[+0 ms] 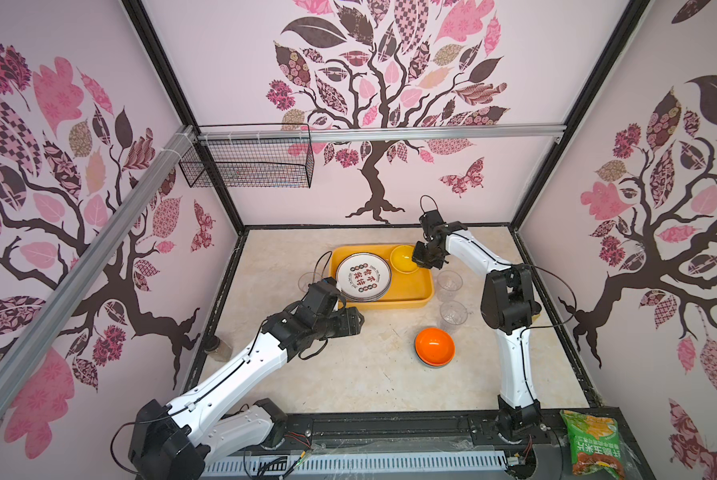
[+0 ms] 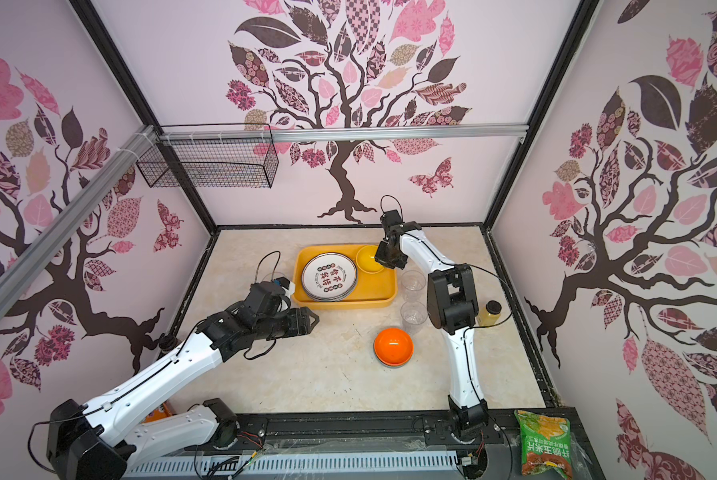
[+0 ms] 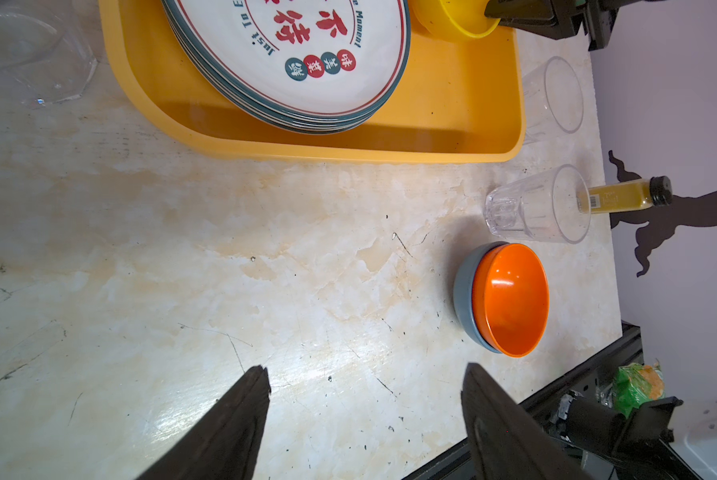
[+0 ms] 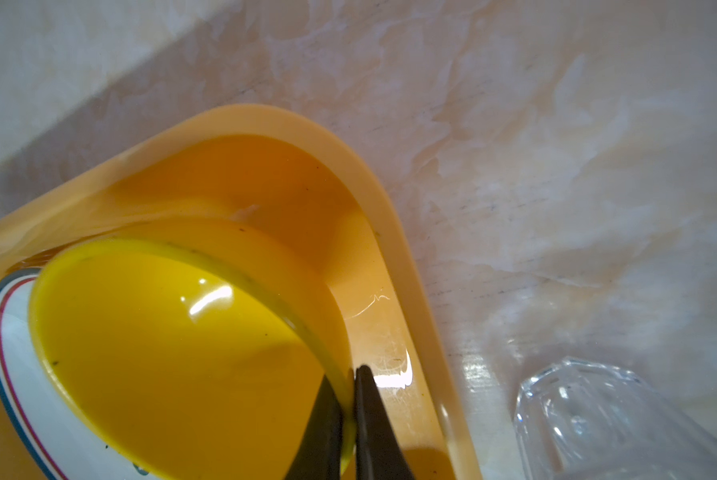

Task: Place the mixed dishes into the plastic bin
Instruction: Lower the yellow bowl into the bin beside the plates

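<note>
Over the bin's far right corner, both top views: my right claw (image 1: pixel 417 260) is clamped on the rim of the yellow bowl (image 1: pixel 402 258). The bowl lies within the outline of the yellow-orange plastic bin (image 1: pixel 411 291), just beside the stack of white plates (image 1: pixel 363 276), dark-rimmed with red characters, which fills the bin's left half. My left claw (image 1: pixel 359 320) hovers above the marbled tabletop (image 1: pixel 348 374) just in front of the bin's near wall, jaws apart and nothing between them.

Outside the bin: a clear tumbler (image 1: pixel 308 282) near its left wall. A second tumbler (image 1: pixel 449 284) and a third tumbler (image 1: pixel 453 316) stand upright to its right. An orange bowl (image 1: pixel 435 344) is nested in a blue-grey bowl (image 1: pixel 431 364), nearer the front. An amber black-capped bottle (image 2: pixel 490 312) stands behind my right arm. A green snack bag (image 1: pixel 593 444) lies on the front rail, right side.

Left wrist view: both black fingers (image 3: pixel 232 428) are spread wide over bare tabletop, holding nothing. Beyond them are the bin's near wall, the plate stack, the nested bowls, two tumblers and the bottle.

Right wrist view: my fingers (image 4: pixel 373 415) pinch the yellow bowl's rim, one inside and one outside. The bowl overlaps the top plate's edge, with the bin's rounded corner behind it. I cannot tell whether the bowl's base rests on the bin floor. One tumbler stands just outside the bin wall.
</note>
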You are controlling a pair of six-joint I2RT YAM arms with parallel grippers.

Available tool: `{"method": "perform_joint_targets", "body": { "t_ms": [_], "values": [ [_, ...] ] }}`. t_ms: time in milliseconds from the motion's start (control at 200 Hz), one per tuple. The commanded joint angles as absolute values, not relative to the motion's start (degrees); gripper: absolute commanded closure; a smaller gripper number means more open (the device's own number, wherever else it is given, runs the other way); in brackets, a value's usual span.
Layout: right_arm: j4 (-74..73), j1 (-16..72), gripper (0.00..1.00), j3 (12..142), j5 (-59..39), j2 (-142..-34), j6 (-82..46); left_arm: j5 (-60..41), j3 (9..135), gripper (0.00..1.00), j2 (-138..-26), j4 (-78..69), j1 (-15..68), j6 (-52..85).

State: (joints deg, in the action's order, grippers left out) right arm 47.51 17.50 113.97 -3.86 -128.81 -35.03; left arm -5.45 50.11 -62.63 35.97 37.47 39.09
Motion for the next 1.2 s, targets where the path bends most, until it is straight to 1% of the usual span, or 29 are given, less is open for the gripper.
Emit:
{"method": "perform_joint_targets", "body": {
  "t_ms": [0,405,595,745,795,865,1020,1195],
  "values": [
    [47.76,17.22,0.98,116.30,-3.37,-131.61,-36.12,-5.72,49.03,0.24,-62.98,35.06,37.16,39.02],
    [47.85,17.23,0.97,117.85,-2.20,-133.89,-37.14,-5.63,48.93,0.24,-63.69,34.90,37.09,38.95],
    [47.70,17.23,0.94,117.95,-1.61,-134.45,-37.51,-5.54,48.72,0.24,-63.60,34.81,37.10,39.05],
    [47.72,17.23,0.93,118.01,-1.42,-134.73,-37.79,-5.36,48.25,0.24,-63.13,34.65,37.09,39.19],
    [47.79,17.23,0.91,118.01,-1.42,-134.79,-37.89,-5.38,48.18,0.24,-63.11,34.64,37.12,39.32],
    [47.97,17.23,0.85,118.02,-1.34,-134.84,-37.97,-5.36,48.16,0.24,-63.01,34.71,37.13,39.31],
    [48.40,17.23,0.79,118.19,-1.32,-134.48,-38.06,-5.37,48.07,0.24,-62.89,34.66,37.10,39.38],
    [48.89,17.20,0.77,117.56,-0.65,-132.32,-37.71,-5.38,47.96,0.24,-62.58,34.65,37.14,39.65]
  ]
}}
